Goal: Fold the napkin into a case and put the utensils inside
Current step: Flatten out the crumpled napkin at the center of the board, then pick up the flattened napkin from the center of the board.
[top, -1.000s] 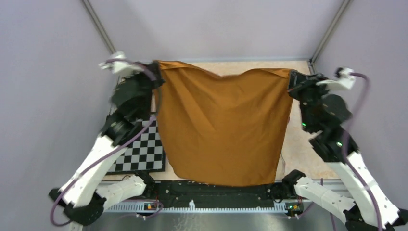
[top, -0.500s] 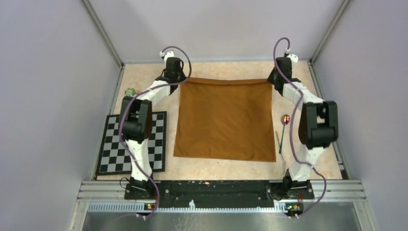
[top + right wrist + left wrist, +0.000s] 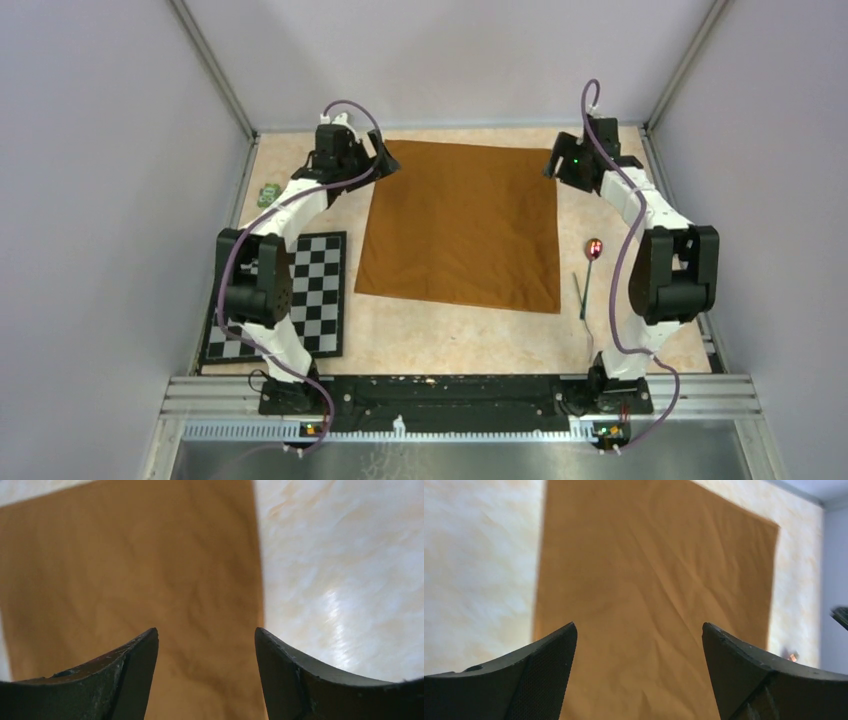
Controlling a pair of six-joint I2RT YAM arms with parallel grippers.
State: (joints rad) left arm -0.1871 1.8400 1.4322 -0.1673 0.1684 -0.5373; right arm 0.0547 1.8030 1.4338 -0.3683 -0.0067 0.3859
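The rust-orange napkin [image 3: 460,225] lies spread flat as one open sheet in the middle of the table; no case is in view. My left gripper [image 3: 386,160] hovers over its far left corner, open and empty, with the cloth [image 3: 649,570] showing between the fingers [image 3: 639,630]. My right gripper [image 3: 553,165] is at the far right corner, also open and empty [image 3: 206,632] above the cloth's edge [image 3: 125,570]. The utensils [image 3: 590,270] lie on the table just right of the napkin, with an iridescent head [image 3: 595,248] and a thin dark handle.
A black-and-white checkered mat [image 3: 300,300] lies at the near left beside the left arm. A small green toy [image 3: 268,193] sits by the left wall. Metal frame posts and purple walls close in the table on three sides.
The napkin, held up by its far corners a second ago, now lies flat on the table. Both grippers opened and let go of the corners.
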